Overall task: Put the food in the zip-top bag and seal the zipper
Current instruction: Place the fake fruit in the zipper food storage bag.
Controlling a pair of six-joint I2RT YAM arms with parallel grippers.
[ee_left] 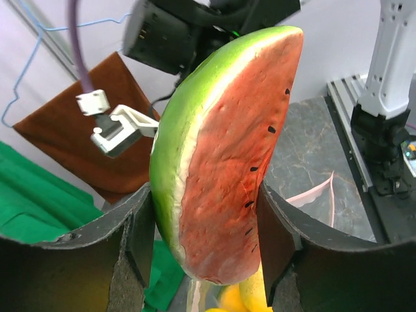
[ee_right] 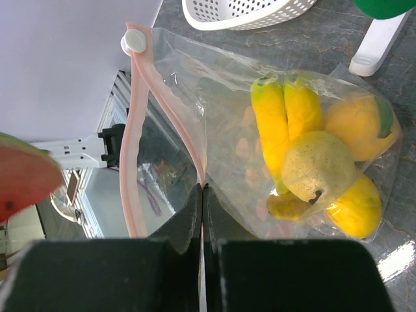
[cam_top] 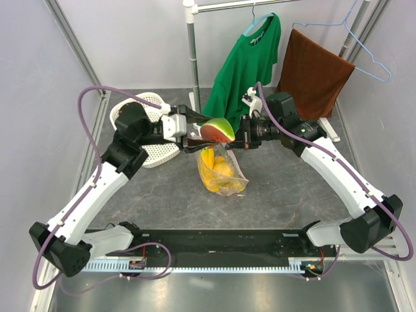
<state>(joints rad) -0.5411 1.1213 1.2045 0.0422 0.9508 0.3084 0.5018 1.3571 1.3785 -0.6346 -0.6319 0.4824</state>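
Watermelon slice (ee_left: 227, 156), red-fleshed and green-rinded, is gripped near its lower end by the left gripper (ee_left: 208, 244). The jaws are spread about halfway, one pad pressed to the rind and the other to the red face. In the top view the slice is seen raised off the table (cam_top: 162, 201), directly at twelve o'clock from the zip-top bag (cam_top: 224, 172) and just over its mouth. The left arm reaches in from nine o'clock and the right from three o'clock. The right gripper (ee_right: 203, 221) is fully closed, and the bag's pinkish zipper strip is pinched between its fingers. The pinkish strip is seen parted into an open loop, with a white round slider (ee_right: 135, 42) at its far end. Inside the bag a yellow banana bunch (ee_right: 276, 130), a pale speckled round fruit (ee_right: 318, 162) and a yellow-orange fruit (ee_right: 357, 127) are packed together, touching one another. A white lattice basket (cam_top: 153, 140) lies at ten o'clock from the bag, and a green shirt (cam_top: 250, 65) and a brown towel (cam_top: 315, 75) are hung on the rail at twelve to one o'clock.
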